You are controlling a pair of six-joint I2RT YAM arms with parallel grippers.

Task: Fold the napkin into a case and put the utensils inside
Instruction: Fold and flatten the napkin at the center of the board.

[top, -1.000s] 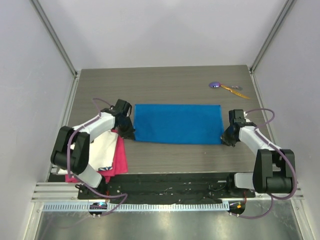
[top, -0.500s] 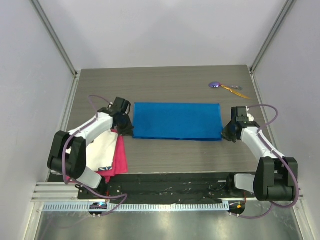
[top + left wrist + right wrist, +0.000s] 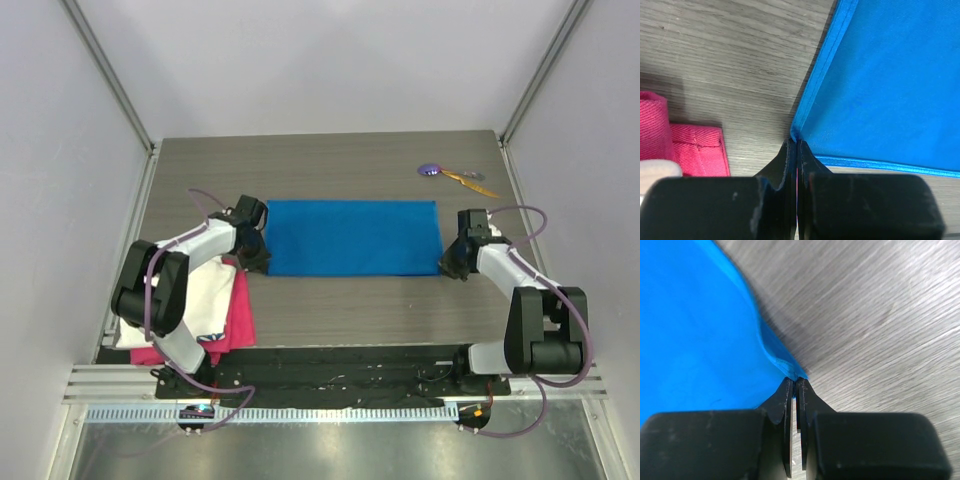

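The blue napkin (image 3: 352, 237) lies flat as a wide rectangle in the middle of the table. My left gripper (image 3: 254, 262) is shut on the napkin's near left corner (image 3: 795, 134). At the opposite end my right gripper (image 3: 449, 266) is shut on its near right corner (image 3: 796, 375). The utensils rest at the far right of the table, apart from the napkin: one with a round purple head (image 3: 430, 169) and an orange-yellow one (image 3: 470, 180) beside it.
A white cloth (image 3: 205, 295) lies over a pink cloth (image 3: 240, 318) at the table's near left, just beside my left arm; the pink cloth (image 3: 695, 150) shows left of the left fingers. Grey walls enclose the table on three sides.
Both grippers have moved the napkin slightly toward the far side, and the blue rectangle is still about the same size. The utensils have not moved.
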